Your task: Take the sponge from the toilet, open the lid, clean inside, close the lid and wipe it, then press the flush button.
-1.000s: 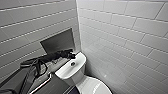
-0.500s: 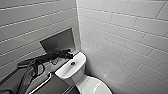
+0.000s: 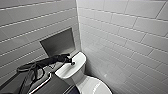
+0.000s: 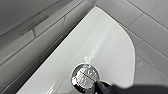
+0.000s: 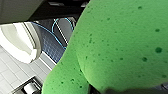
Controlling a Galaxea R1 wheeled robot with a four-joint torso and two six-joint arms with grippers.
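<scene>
Flush step, as I judge it: the lid (image 3: 96,87) lies closed over the bowl, at 5 o'clock from the tank top (image 3: 75,68) of the toilet (image 3: 80,81).

1. Left side. I have the left gripper (image 3: 72,63) on the tank top because the flush button (image 4: 85,76) sits there. In the left wrist view its dark tip touches the rim of the chrome button. I cannot tell whether this gripper is open or closed.

2. Arm pose. The left arm (image 3: 46,61) enters the head view from 8 o'clock, runs nearly level toward 3 o'clock, and dips at the wrist onto the tank. A wall niche (image 3: 58,42) lies at 11 o'clock from the gripper, apart from it.

3. Right side. The sponge (image 5: 120,45) is in the right gripper (image 5: 102,90), which is closed on it, close against the wrist camera. I judge it is held aside so the left arm works alone.
</scene>
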